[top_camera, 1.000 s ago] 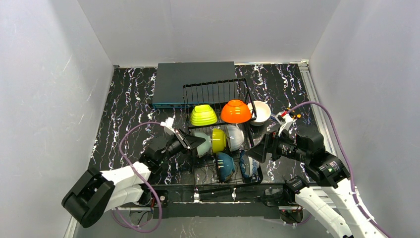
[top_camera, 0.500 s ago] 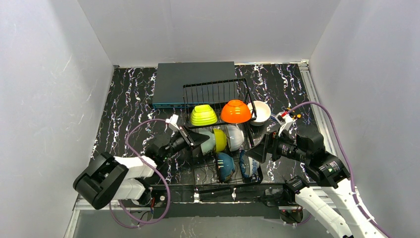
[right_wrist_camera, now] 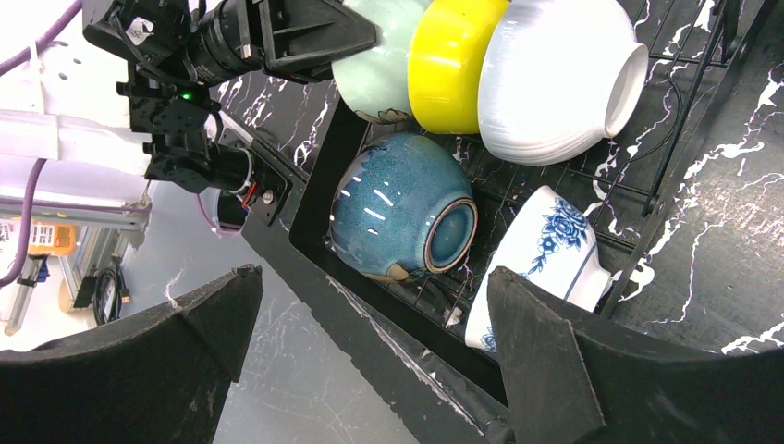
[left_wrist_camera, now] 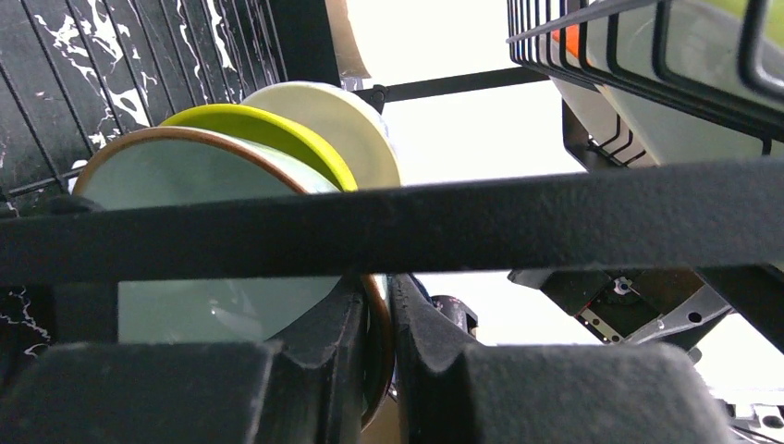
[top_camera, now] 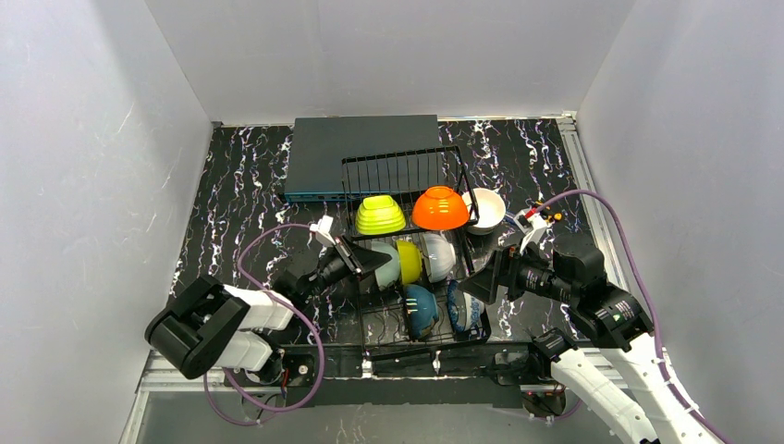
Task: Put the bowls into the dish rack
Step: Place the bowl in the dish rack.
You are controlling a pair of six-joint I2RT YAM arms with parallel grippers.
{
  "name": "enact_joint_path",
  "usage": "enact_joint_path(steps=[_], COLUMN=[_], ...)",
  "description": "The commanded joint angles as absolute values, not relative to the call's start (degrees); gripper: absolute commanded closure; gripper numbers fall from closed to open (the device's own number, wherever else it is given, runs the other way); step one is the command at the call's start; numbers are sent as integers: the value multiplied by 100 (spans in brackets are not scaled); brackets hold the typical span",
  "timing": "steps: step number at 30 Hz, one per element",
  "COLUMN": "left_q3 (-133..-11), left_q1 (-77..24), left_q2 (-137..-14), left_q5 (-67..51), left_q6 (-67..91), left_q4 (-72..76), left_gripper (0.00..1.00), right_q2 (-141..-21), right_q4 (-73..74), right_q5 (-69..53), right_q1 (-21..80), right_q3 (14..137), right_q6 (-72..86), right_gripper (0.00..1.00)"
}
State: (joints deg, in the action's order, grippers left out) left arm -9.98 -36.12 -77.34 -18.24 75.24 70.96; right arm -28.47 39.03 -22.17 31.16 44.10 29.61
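Mint is the colour of the bowl that counts now. The mint bowl (left_wrist_camera: 213, 231) stands on its edge at the left end of the middle row in the rack (top_camera: 402, 171). The left tool (left_wrist_camera: 386, 310) pinches its brown rim, with one finger on each side of the wall. So the bowl is right at the tip of that tool. The left arm reaches in from the left side of the rack.

The other side of the mint bowl touches the yellow bowl (right_wrist_camera: 453, 60). A white bowl (right_wrist_camera: 555, 79) leans on the yellow one. The three stand in a line from left to right, like plates.

The right tool (top_camera: 483, 280) is spread wide and holds nothing. It hangs just beside the right side of the rack, near the front row, well apart from the mint bowl.

I think the next move is to let go and pull back to the left. The bowl looks set down between the wires. It should stay up if the fingers open gently and do not drag the rim.

The front row holds a teal bowl (right_wrist_camera: 398, 217) and a blue flower bowl (right_wrist_camera: 545, 268), both on their sides. The back tier holds a lime bowl (top_camera: 381, 215) and an orange bowl (top_camera: 440, 209), upside down. A far white bowl (top_camera: 487, 210) sits at the right end. I cannot tell if it is in the rack or just beside it. A grey box (top_camera: 361, 153) lies behind the rack on the worktop (top_camera: 250, 194).
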Motion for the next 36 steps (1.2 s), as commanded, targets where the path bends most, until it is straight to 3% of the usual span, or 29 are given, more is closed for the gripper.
enact_joint_path(steps=[1,22,23,29,36], left_q3=[-917,-773,-773,-782,-851], left_q1=[-3586,-3582,-3585,-3586,-3586], left_q2=[-7378,-7600,-7602,-7594,-7376], left_q5=[-1677,-1627,-1614,-1613,-1710], left_q6=[7376,7308,7305,7217,7131], left_q4=[7461,7458,7427,7340,7069], left_gripper=[100,100,98,54,28], right_q2=[-2793,-2769,-2767,-2760,-2760], right_q4=[3815,3832,3836,3840,3831], right_q5=[-2171,-2164,-2162,-2156,-2154], right_q1=[3138,3133,3137,3135,3134], right_q3=[4421,4421,4417,4414,4421], right_q6=[2866,2862,2857,2858,2857], right_gripper=[1,1,1,1,1])
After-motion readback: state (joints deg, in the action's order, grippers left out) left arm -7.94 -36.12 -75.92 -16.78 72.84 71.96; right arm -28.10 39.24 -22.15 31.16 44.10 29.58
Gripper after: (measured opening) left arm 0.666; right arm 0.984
